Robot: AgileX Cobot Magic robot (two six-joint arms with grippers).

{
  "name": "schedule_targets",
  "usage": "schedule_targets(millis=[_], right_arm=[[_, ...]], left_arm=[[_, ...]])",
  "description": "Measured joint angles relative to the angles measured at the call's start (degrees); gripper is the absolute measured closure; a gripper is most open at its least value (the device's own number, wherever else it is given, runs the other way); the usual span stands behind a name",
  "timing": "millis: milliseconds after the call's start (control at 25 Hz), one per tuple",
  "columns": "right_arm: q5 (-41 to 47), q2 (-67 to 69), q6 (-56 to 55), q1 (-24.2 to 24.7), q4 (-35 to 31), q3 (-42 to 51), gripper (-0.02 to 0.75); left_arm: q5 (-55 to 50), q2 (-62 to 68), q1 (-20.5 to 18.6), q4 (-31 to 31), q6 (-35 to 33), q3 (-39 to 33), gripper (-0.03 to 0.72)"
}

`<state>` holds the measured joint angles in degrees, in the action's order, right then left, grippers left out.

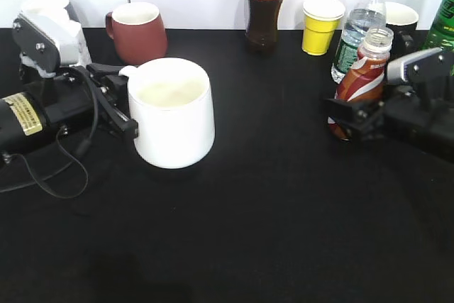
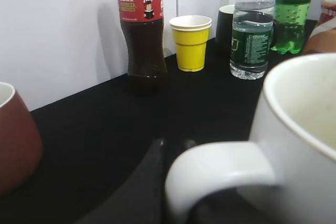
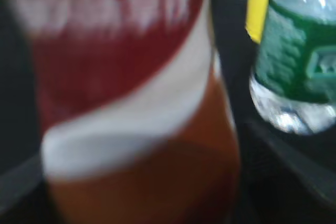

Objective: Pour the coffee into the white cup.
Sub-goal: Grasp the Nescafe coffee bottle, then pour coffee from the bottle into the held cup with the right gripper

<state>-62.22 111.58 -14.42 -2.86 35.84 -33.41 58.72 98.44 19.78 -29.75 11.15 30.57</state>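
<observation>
The white cup (image 1: 174,115) is held up left of centre above the black table (image 1: 269,225). Its inside looks pale, and I see no brown liquid in it. My left gripper (image 1: 119,101) is shut on the cup's loop handle (image 2: 220,174); one finger (image 2: 152,177) lies against the handle's left side. The coffee bottle (image 1: 362,76), with an orange-brown wrapper and white swirl, is at the right with its cap off. My right gripper (image 1: 349,115) is open round its lower body. The bottle fills the right wrist view (image 3: 131,103).
Along the back wall stand a dark red mug (image 1: 138,32), a tall dark red-labelled bottle (image 1: 266,5), a yellow paper cup (image 1: 321,26), a clear water bottle (image 1: 358,30), a black mug (image 1: 402,23) and a green bottle (image 1: 443,19). The water bottle stands close behind the coffee bottle.
</observation>
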Motion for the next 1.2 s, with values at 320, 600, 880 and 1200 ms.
schedule_targets(millis=[320,600,880,1200], right_arm=[[-3.09,2.89,-1.63,-1.89,0.28,-1.76,0.224],[-4.34,-0.92,-2.33,-1.89,3.72,-1.70,0.224],[9.99,-26.88,3.51,-1.99,13.68,-1.69,0.224],[12.69,-33.37,31.83,-1.99,14.24,-1.64,0.224]], left_arm=[[0.00,0.00,0.00,-0.15,0.05,0.00,0.638],[0.20,0.00,2.93,-2.35,0.16,0.12,0.638],[-11.40,0.05,17.87,-2.57,4.11,11.79,0.637],[-15.49,2.50,23.13,-0.17,4.63,19.59,0.636]])
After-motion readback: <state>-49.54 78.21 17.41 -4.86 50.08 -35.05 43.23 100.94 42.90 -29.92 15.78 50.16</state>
